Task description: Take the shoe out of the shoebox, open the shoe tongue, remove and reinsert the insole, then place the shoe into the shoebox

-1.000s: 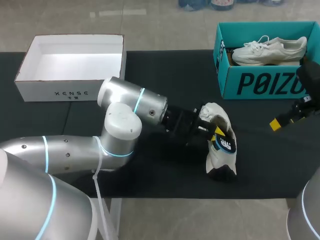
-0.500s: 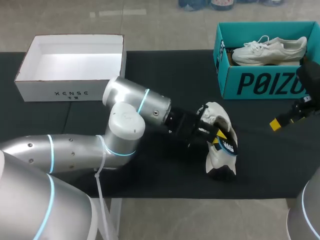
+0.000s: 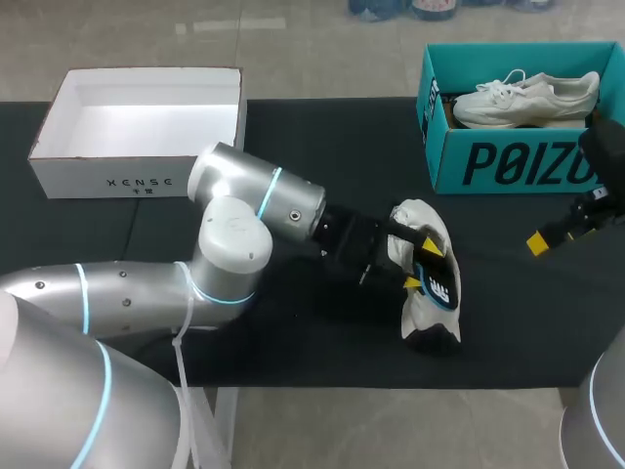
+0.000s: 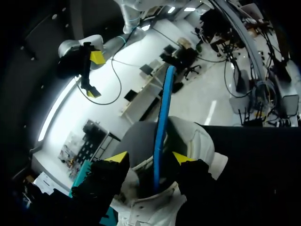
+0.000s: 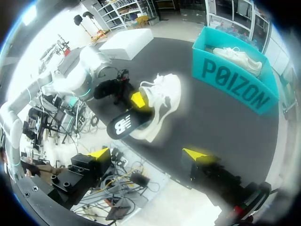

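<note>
Black cloth covers the table (image 3: 293,127), where a white sneaker (image 3: 415,313) sits out in the open, well apart from the teal shoebox (image 3: 508,161) at the far right corner; a second white shoe (image 3: 527,98) lies inside that box. The left gripper (image 3: 421,266) is at the sneaker's mouth, its fingers (image 4: 117,157) spread to either side of the dark, blue-edged insole (image 3: 444,285), which stands partly out of the shoe. The left wrist view shows the insole edge-on between the yellow tips with a gap on each side, so the fingers look released rather than clamped on it. That placement suggests the insole step is in hand, though whether it is coming out or going back in cannot be told. The right gripper (image 3: 547,237) hovers by the table's right edge, in front of the shoebox, its fingers (image 5: 197,154) apart and holding nothing, apparently kept out of the left arm's way. An open white box (image 3: 137,127) rests at the far left, apart from the work
</note>
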### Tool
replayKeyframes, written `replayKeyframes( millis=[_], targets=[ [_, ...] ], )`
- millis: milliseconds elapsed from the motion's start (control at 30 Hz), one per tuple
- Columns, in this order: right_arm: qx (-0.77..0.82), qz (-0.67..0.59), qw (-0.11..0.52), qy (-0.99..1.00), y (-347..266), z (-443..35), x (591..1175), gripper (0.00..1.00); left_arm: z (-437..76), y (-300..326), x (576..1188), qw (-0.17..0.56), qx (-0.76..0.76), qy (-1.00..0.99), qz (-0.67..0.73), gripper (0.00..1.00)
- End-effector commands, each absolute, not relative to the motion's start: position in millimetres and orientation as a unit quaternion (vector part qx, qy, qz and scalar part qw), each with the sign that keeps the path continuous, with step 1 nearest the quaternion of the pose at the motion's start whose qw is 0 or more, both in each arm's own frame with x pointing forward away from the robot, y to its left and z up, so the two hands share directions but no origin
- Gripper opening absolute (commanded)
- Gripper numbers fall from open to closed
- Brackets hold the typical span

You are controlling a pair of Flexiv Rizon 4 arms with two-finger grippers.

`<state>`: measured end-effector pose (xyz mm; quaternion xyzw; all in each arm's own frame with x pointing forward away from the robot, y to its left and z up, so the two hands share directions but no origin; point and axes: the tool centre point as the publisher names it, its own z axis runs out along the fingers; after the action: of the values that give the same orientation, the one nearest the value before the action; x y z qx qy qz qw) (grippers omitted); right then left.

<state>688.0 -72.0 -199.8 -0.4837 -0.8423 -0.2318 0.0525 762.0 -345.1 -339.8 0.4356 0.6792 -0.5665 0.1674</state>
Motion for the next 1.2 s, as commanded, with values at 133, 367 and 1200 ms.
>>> replayKeyframes(
  millis=[133, 367, 1200],
  targets=[
    [-0.484, -0.232, 0.051, -0.842, -72, -201, 687, 1.0, -336, -343, 760, 0.174, 0.436, 0.678, -0.566, 1.0],
    [-0.484, -0.232, 0.051, -0.842, -72, -201, 687, 1.0, -335, -346, 756, 0.168, 0.439, 0.674, -0.569, 0.92],
    [-0.484, -0.232, 0.051, -0.842, -72, -201, 687, 1.0, -337, -342, 741, 0.156, 0.438, 0.675, -0.572, 0.0]
  ],
)
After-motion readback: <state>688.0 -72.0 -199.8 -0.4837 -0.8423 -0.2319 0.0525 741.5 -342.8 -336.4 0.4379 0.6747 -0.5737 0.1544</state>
